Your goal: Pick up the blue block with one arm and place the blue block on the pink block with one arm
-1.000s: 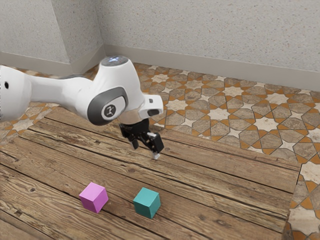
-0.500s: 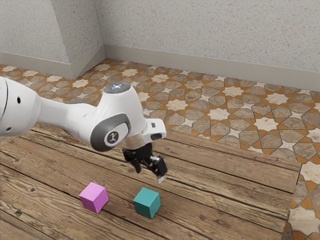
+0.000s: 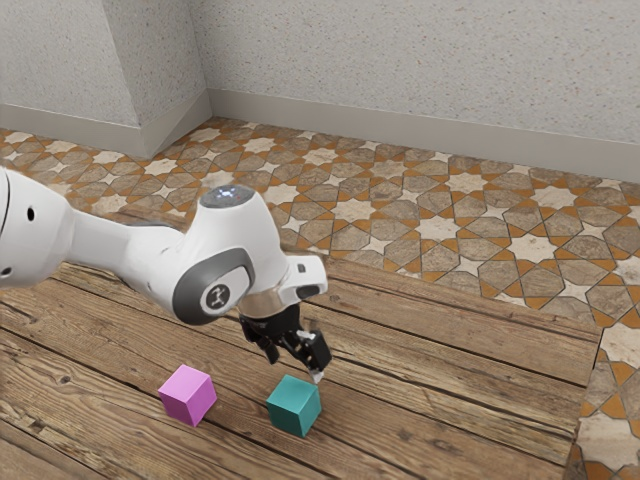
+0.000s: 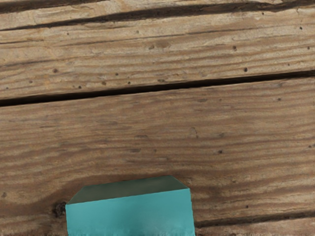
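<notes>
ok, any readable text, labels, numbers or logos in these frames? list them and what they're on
No readable words or numbers anywhere.
A small white emblem sits on the arm's grey joint cap; it is a symbol, not letters.
The blue block and the pink block have plain faces with no marking.
The wooden table shows grain and knots, no print.

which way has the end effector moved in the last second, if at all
Yes. The end effector has come down close above the blue block, which sits unmoved on the table.
</notes>
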